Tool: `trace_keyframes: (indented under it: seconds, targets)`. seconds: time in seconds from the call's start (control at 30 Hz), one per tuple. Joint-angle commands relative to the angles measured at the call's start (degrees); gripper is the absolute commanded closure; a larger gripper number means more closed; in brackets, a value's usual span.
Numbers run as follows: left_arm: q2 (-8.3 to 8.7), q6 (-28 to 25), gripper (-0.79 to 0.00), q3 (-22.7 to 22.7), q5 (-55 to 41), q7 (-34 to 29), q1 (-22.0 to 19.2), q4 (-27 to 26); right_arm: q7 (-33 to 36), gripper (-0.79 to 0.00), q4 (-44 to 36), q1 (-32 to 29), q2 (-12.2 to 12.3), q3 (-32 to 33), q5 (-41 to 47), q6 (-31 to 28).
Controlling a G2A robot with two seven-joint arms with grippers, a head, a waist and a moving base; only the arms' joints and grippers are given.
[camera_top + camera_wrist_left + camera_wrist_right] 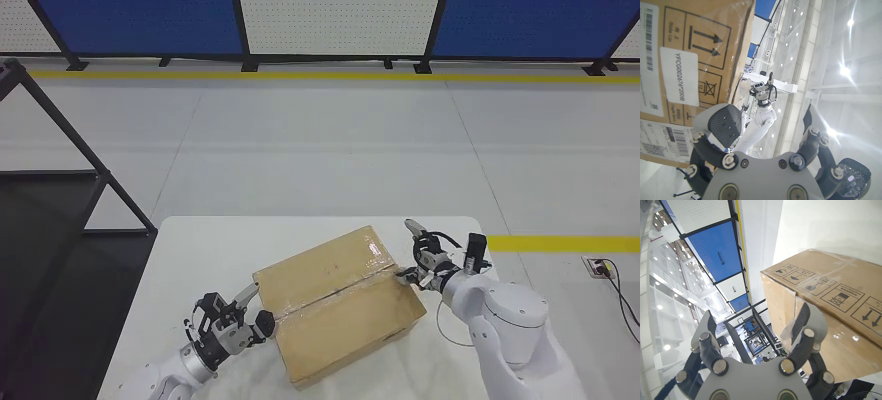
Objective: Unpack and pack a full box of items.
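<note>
A closed cardboard box (335, 300) lies at an angle on the white table (200, 250), with clear tape along its top seam. My left gripper (255, 308) stands open at the box's left end. In the left wrist view that end of the box (696, 56) carries white barcode labels, and the left gripper (768, 117) holds nothing. My right gripper (412, 252) is open at the box's right end. In the right wrist view the right gripper (755, 319) has one finger (800, 321) against the box (829, 313), beside a loose scrap of clear tape (787, 330).
A black metal rack (60, 200) stands left of the table. Blue and white partition panels (340, 25) line the back, behind a yellow floor line (330, 75). The box takes up the table's middle, and bare tabletop lies behind it.
</note>
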Motion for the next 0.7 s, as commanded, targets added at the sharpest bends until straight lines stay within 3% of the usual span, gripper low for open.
trace_keyframes:
  seconds: [0.0, 0.67]
  targets:
    - [0.02, 0.0, -0.785, 0.0, 0.1, 0.0, 0.1, -0.1, -0.8, -0.785, -0.2, -0.3, -0.1, 0.0, -0.1, -1.7]
    - [0.15, 0.0, -0.785, -0.3, -0.1, -0.1, 0.5, -0.4, -8.4, -0.785, -1.6, -1.6, -0.6, 1.4, -0.2, -9.8]
